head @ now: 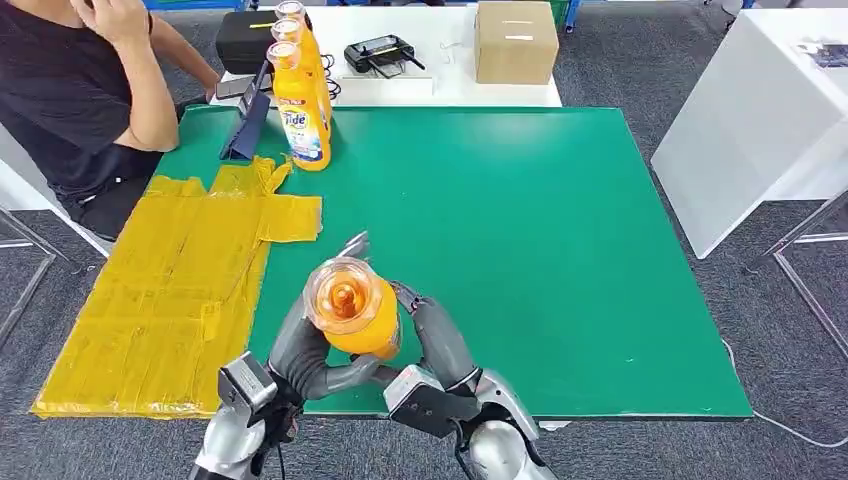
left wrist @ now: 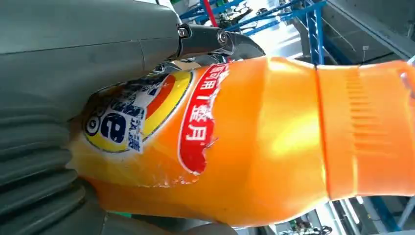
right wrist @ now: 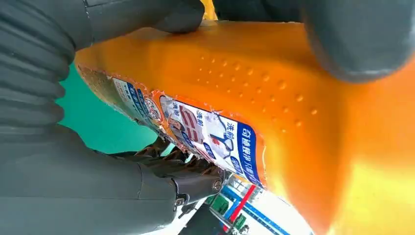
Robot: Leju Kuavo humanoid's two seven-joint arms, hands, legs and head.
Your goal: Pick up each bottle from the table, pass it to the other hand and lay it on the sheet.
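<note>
My right hand holds one orange bottle (head: 352,308).
My left hand (head: 305,352) is open beside it and my right hand (head: 432,340) wraps fingers around its sides, cap up.

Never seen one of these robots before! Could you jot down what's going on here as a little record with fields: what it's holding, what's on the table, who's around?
Held item: orange bottle, upright, cap toward the camera
Left hand: open beside the bottle
Right hand: grips it
Stage: handover, above the green table
Yellow sheet: at the table's left side, no bottle on it
Waiting bottles: row at the far left
Person: seated at the far left corner
</note>
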